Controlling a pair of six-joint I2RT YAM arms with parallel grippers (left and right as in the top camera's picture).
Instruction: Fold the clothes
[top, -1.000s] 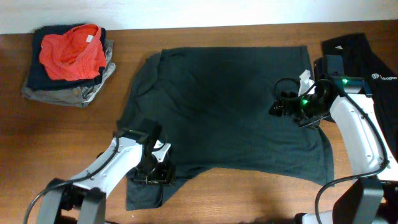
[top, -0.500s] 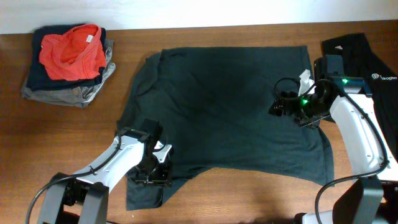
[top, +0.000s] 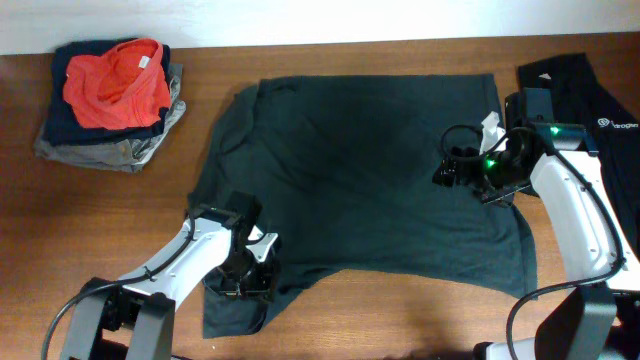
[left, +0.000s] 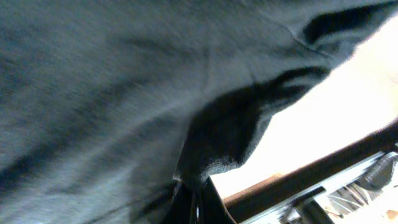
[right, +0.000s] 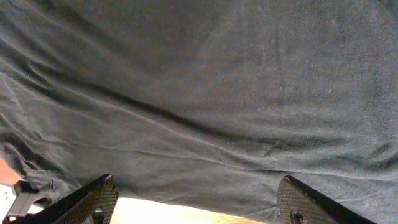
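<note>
Left tool (top: 244, 284) clamps shut on the shirt (top: 370, 180) at lower left, ready for folding, while right tool (top: 442, 172) hovers wide open, holding nothing.

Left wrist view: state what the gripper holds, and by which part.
The left gripper is shut on the dark soft short-sleeved shirt, pinching a fold of cloth by the sleeve at its near-left corner. The right gripper, open, holds nothing.

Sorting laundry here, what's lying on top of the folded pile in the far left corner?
A crumpled orange-red garment tops the pile. Beneath it, only navy and grey edges show; how many pieces is hidden.
</note>
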